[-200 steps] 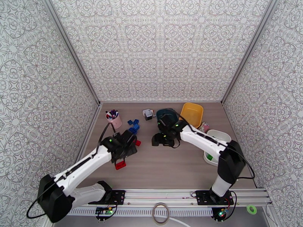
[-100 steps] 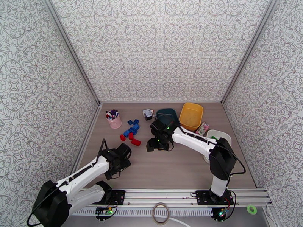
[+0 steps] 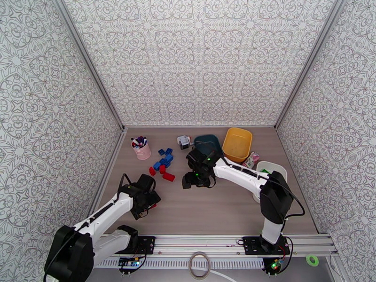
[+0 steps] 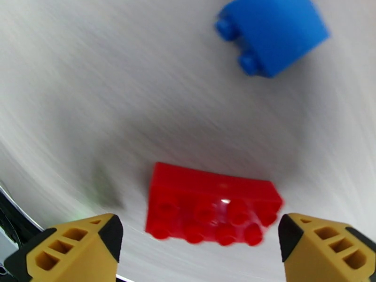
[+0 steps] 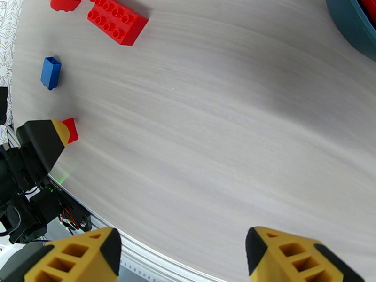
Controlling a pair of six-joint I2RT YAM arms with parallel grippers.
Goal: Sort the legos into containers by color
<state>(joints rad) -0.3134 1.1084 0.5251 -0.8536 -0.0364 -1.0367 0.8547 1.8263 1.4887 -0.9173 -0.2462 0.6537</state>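
In the left wrist view my left fingers (image 4: 70, 252) stand wide apart either side of a red eight-stud plastic brick (image 4: 211, 210) on the pale wood-grain surface (image 4: 94, 90), gripping nothing. From the top camera the left arm (image 3: 105, 215) covers that brick. The right fingers (image 5: 291, 254) gape open, empty, over bare surface near the dark teal rectangular tub (image 3: 209, 139); the yellow rectangular tub (image 3: 237, 142) and white rounded tub (image 3: 271, 166) stand beyond.

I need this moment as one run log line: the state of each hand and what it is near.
left hand: open, over red eight-stud plastic brick, not gripping | right hand: open, empty, over wood-grain table
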